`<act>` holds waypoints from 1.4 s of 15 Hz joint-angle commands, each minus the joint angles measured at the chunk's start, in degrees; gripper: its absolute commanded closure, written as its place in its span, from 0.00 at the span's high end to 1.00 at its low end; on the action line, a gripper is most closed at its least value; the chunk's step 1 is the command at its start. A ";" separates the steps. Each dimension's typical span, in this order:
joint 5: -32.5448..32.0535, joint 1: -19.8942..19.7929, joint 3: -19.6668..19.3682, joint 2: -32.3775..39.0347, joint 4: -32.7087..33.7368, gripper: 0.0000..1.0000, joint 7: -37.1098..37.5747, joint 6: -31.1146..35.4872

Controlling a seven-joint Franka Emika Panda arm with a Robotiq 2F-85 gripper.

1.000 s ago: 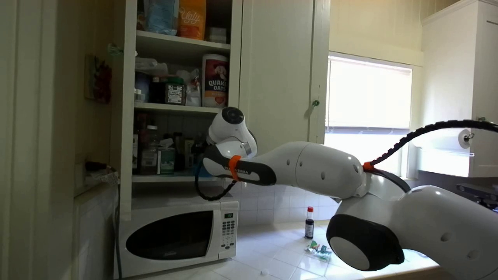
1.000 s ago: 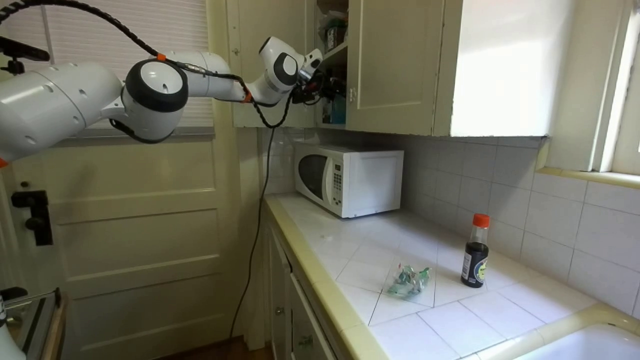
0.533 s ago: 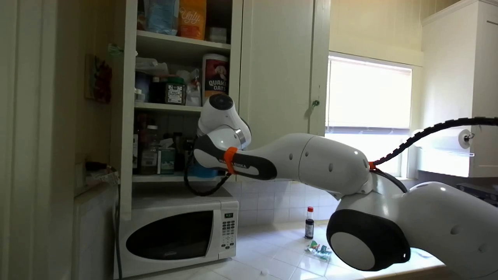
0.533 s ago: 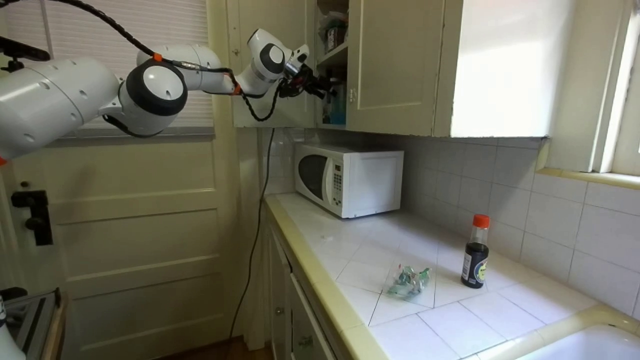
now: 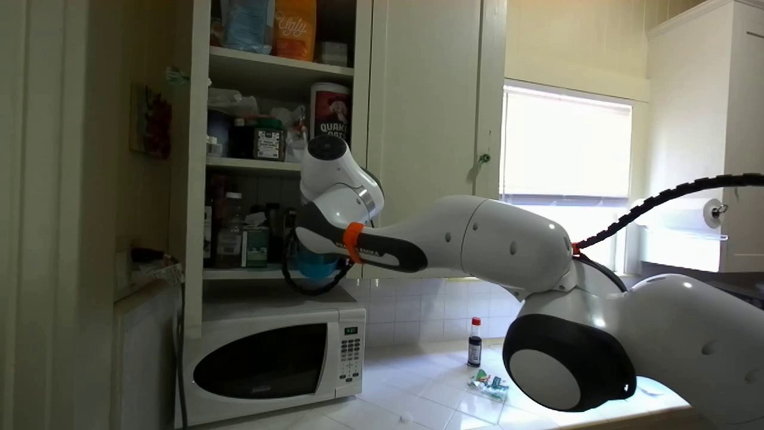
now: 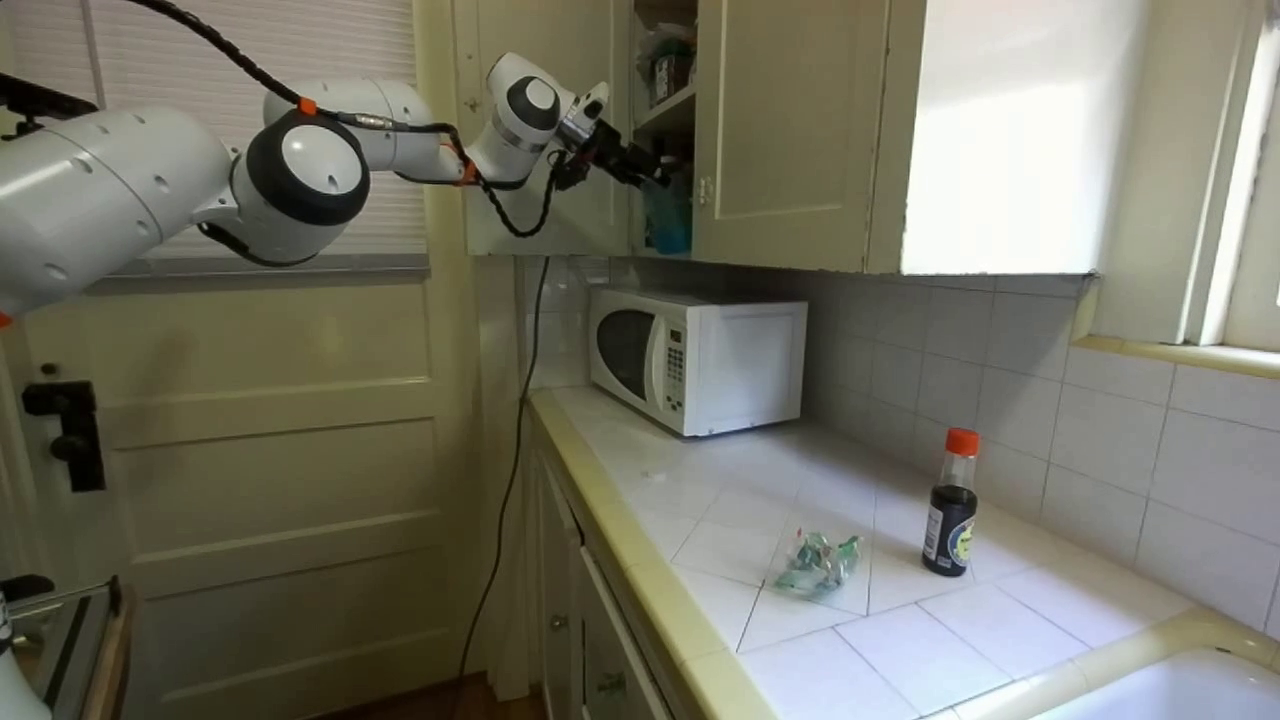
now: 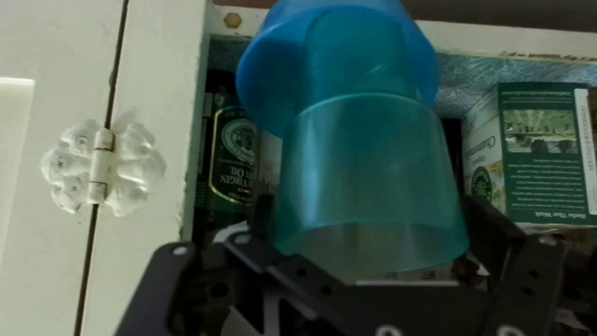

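A translucent teal cup (image 7: 368, 177) is between the wide-set fingers (image 7: 489, 219) of my gripper (image 7: 375, 207) in the wrist view, rim towards the hand. Both fingers lie close along its rim; whether they press on it I cannot tell. The cup's narrower end reaches into or in front of a blue container (image 7: 266, 79), which overlaps the cabinet shelf's front edge. From an exterior view, the gripper (image 6: 650, 175) is at the open cabinet's mouth, with the teal and blue pieces (image 6: 670, 225) just below. The arm's wrist hides the gripper in an exterior view, where blue plastic (image 5: 316, 266) shows beneath.
A dark oil bottle (image 7: 233, 154) and a green tea box (image 7: 541, 154) flank the cup inside the cabinet. A hinged door edge (image 7: 186, 116) is close by. Below stands a white microwave (image 6: 740, 360). A red-capped bottle (image 6: 950, 510) and crumpled wrapper (image 6: 820, 565) lie farther along the counter.
The arm has drawn back from the cabinet and risen a little, the hand tilting. More of the blue plastic shows below the wrist, now overlapping the shelf's front edge.
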 commanded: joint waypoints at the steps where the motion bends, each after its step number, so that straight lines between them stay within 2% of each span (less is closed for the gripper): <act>1: -1.27 -2.48 2.52 0.45 -0.06 0.75 2.99 -3.75; 3: -0.17 -4.26 4.27 0.89 0.01 0.71 2.94 -3.44; 6: -0.67 -5.60 5.08 1.22 0.48 0.71 3.05 -2.48; 9: -0.64 -6.90 6.08 1.74 0.63 0.71 0.72 1.43; 21: 1.65 -9.61 12.15 0.72 0.59 0.71 -18.20 5.95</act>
